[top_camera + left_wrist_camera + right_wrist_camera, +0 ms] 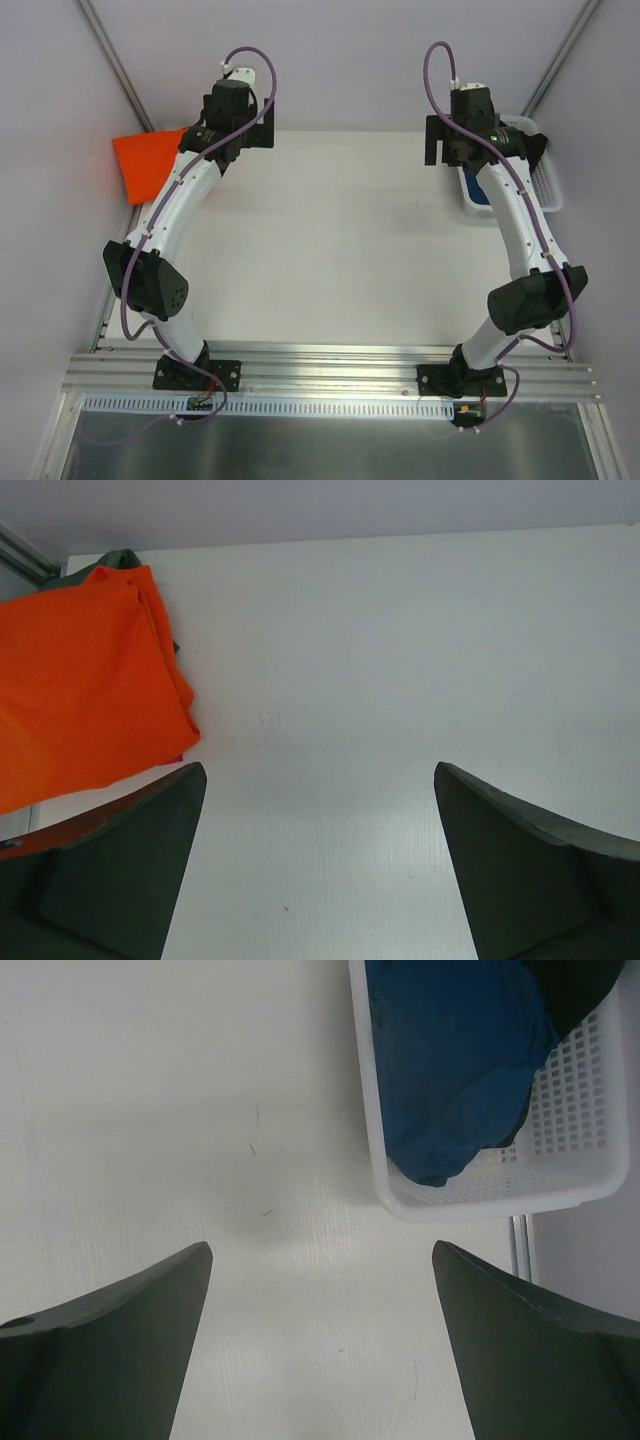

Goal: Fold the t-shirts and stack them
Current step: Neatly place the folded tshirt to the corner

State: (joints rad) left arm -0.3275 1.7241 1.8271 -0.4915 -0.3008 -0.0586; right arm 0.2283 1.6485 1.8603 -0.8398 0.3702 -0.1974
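Observation:
A folded bright orange t-shirt [148,162] lies at the table's far left edge; in the left wrist view it [85,680] fills the upper left, with a sliver of magenta-pink cloth [172,761] and a dark cloth edge [122,558] showing under it. The dark blue t-shirt [460,1060] lies crumpled in the white mesh basket [500,1200] with the black t-shirt [580,990] behind it. My left gripper [320,860] is open and empty over bare table, right of the orange shirt. My right gripper [320,1340] is open and empty, just left of the basket.
The white basket [548,175] stands at the far right edge of the white table [340,240]. Grey walls close in the back and sides. Both arms [180,200] [520,220] reach to the far side, the left gripper [245,130] and right gripper [468,140] held high.

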